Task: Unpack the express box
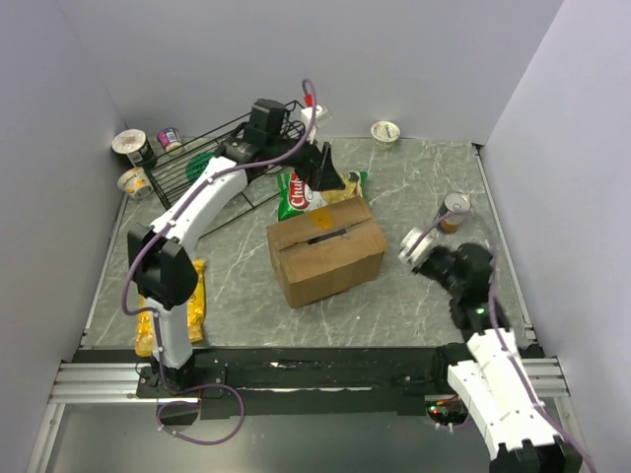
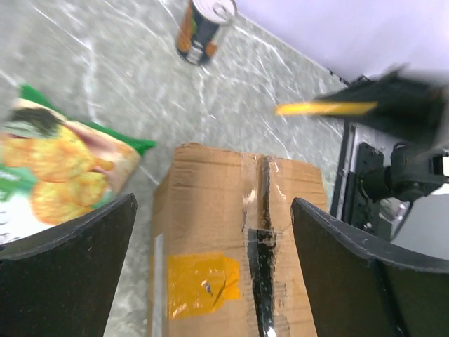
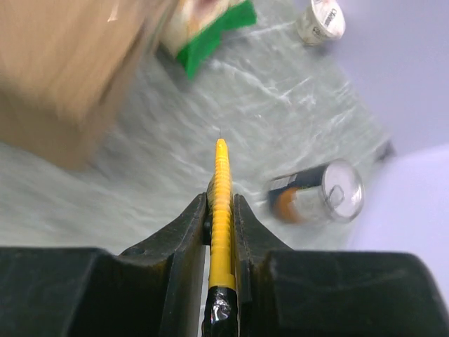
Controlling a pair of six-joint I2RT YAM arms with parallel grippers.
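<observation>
The express box (image 1: pixel 325 251), a brown carton with an orange sticker (image 2: pixel 203 284), stands mid-table. Its top flaps lie down, and a dark slit runs along the taped seam (image 2: pixel 261 267). My left gripper (image 1: pixel 320 169) hovers above the box's far edge, open wide with nothing between its fingers; in the left wrist view the left gripper (image 2: pixel 214 203) straddles the box top without touching it. My right gripper (image 1: pixel 426 254) sits to the right of the box, apart from it. In the right wrist view the right gripper (image 3: pixel 221 203) is shut on a yellow ribbed cutter (image 3: pixel 222 175).
A green chip bag (image 1: pixel 301 192) lies just behind the box. A yellow chip bag (image 1: pixel 187 310) lies by the left arm's base. A can (image 1: pixel 455 212) stands at the right. A black wire rack (image 1: pixel 212 158) and several cups (image 1: pixel 133 146) are at the back left, and a lone cup (image 1: pixel 385 131) at the back.
</observation>
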